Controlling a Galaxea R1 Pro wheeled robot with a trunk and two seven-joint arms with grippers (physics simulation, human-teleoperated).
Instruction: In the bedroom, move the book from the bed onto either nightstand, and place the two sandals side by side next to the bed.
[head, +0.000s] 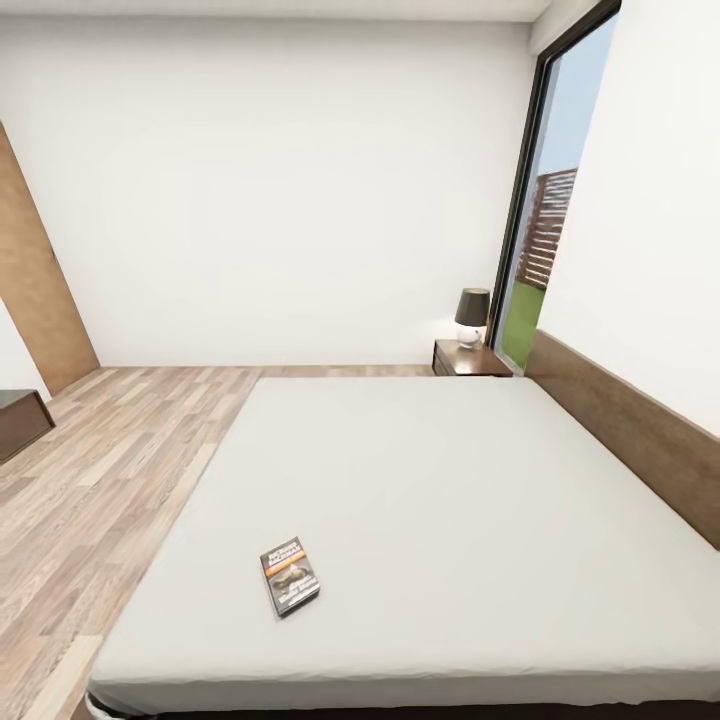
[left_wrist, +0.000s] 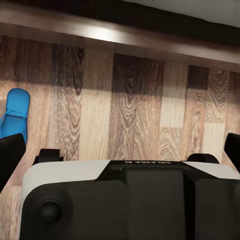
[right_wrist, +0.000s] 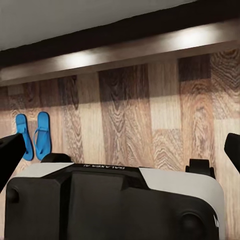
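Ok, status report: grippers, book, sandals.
Left gripper open, empty. Right gripper open, empty. Book flat on the bed, near corner; far nightstand carries a lamp. Two sandals together on the floor beside the bed. Nothing blocking.

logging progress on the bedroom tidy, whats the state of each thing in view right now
book: lying flat on the bed, cover up, not yet moved
bed: bare mattress, nothing else on it
nightstand: far side by the window, lamp on top, no book
lamp: upright
sandals: flat on the wood floor, side by side
left gripper: open, empty
right gripper: open, empty
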